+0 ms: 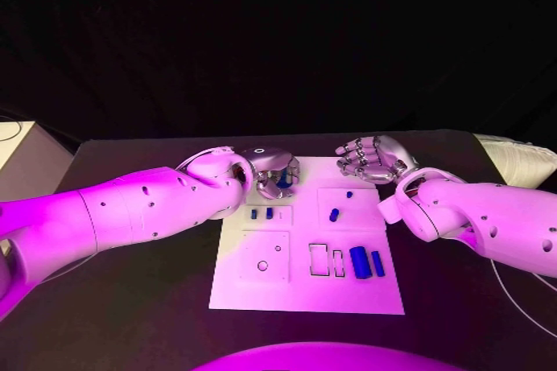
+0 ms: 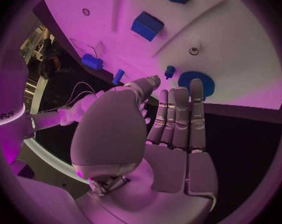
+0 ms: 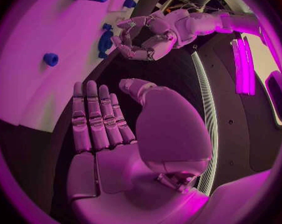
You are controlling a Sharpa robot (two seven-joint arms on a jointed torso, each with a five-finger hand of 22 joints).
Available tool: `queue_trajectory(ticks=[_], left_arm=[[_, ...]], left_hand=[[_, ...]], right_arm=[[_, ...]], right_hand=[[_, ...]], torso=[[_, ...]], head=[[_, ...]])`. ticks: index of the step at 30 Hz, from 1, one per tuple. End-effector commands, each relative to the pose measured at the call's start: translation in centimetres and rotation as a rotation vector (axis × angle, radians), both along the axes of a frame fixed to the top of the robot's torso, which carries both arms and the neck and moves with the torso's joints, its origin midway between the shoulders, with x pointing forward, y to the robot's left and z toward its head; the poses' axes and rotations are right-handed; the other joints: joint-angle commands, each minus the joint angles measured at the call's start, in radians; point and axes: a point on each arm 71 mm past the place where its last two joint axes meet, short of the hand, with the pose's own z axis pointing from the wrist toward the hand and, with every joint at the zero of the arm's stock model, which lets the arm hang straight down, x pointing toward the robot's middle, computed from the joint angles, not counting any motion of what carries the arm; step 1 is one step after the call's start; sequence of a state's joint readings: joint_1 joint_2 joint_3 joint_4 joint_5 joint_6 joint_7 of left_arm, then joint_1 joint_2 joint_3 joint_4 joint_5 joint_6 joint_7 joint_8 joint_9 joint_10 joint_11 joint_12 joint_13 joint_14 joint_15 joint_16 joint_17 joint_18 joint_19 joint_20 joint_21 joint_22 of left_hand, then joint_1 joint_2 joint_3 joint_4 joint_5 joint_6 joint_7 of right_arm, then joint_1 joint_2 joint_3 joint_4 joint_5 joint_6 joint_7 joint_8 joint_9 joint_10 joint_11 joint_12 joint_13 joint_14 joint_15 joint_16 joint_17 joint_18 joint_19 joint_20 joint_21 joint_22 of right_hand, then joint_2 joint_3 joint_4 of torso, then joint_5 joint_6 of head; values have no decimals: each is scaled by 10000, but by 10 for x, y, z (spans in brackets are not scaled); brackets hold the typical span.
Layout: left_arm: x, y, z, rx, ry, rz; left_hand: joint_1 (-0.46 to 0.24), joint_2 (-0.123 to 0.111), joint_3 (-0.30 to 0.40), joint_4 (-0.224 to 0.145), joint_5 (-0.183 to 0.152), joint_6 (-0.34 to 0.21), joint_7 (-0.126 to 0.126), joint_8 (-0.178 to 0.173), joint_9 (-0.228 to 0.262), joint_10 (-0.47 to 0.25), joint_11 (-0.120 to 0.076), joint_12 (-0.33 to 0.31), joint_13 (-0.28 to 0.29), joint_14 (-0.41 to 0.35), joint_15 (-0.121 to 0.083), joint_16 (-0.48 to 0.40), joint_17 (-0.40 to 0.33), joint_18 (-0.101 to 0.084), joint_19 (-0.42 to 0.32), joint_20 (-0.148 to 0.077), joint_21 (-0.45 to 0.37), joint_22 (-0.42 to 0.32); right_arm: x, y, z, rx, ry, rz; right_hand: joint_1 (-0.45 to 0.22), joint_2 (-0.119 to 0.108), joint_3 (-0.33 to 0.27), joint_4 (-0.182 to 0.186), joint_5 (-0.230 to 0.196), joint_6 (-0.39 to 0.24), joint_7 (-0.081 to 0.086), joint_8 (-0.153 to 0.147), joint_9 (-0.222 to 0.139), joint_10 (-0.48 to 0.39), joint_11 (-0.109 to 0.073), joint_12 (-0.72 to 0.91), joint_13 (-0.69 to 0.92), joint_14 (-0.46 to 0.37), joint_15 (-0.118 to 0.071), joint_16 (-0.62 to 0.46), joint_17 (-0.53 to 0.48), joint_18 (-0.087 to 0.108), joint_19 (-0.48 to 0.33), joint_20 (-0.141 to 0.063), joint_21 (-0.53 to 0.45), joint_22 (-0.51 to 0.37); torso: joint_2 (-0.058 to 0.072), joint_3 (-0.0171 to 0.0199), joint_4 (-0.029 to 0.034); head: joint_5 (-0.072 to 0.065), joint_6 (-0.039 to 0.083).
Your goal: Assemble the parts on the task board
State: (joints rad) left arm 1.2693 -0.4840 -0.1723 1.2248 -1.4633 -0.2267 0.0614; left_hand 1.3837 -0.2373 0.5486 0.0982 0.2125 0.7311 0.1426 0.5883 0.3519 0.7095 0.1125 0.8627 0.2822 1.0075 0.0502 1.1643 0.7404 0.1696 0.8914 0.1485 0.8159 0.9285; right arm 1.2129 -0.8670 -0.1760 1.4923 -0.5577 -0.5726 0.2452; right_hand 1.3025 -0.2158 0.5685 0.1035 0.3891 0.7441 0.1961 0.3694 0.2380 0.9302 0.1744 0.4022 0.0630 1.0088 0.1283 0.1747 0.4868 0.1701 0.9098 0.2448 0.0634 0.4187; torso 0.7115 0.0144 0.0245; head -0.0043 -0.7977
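Note:
The white task board point(image 1: 307, 282) lies in the middle of the black table. My left hand point(image 1: 270, 176) hovers over its far left corner, fingers curved and holding nothing. Just beyond the fingertips point(image 2: 178, 97) lies a blue gear point(image 2: 197, 83), which also shows in the head view as the blue gear point(image 1: 283, 179). My right hand point(image 1: 372, 158) is off the board past its far right corner, and its fingers point(image 3: 94, 119) lie straight with nothing in them. On the board lie two small blue blocks point(image 1: 261, 213), two blue pegs point(image 1: 343, 204), a blue cylinder point(image 1: 360, 261) and a blue bar point(image 1: 378, 263).
A pale box point(image 1: 23, 158) stands at the table's left edge. A white ribbed object point(image 1: 517, 158) sits at the right edge. Bare black table point(image 1: 139, 307) surrounds the board. Cables point(image 1: 511, 294) run past my right arm.

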Motion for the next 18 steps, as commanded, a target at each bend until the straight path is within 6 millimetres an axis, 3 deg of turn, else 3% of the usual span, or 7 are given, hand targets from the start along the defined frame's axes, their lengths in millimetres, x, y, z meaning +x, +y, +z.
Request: queue_trajectory(ticks=[1, 18], left_arm=[[0, -4, -3, 433, -67, -243], [-1, -9, -15, 1222, 355, -305]], left_hand=[[99, -29, -14, -80, -52, 61, 42, -81, -54, -77, 27, 66, -19, -26, 15, 69, 7, 130, -28, 52, -22, 7], [231, -39, 47, -257, -68, 304, 18, -433, -307, -221, 40, 72, -148, -120, 23, 278, -65, 128, -55, 52, 36, 81]], right_arm=[[0, 1, 3, 231, -329, 56], [0, 2, 4, 311, -387, 71]], right_hand=[[-131, 7, 91, -33, -46, 70, 414, -84, -36, 108, -10, -115, -9, 47, 40, -94, -100, 117, -128, 16, -24, -180], [-172, 3, 125, -77, -56, 81, 437, -154, -64, 121, 11, -215, -8, 65, 60, -174, -185, 122, -189, 42, -20, -337]], torso=[[-1, 7, 5], [-10, 0, 2]], head=[[18, -10], [-30, -85]])
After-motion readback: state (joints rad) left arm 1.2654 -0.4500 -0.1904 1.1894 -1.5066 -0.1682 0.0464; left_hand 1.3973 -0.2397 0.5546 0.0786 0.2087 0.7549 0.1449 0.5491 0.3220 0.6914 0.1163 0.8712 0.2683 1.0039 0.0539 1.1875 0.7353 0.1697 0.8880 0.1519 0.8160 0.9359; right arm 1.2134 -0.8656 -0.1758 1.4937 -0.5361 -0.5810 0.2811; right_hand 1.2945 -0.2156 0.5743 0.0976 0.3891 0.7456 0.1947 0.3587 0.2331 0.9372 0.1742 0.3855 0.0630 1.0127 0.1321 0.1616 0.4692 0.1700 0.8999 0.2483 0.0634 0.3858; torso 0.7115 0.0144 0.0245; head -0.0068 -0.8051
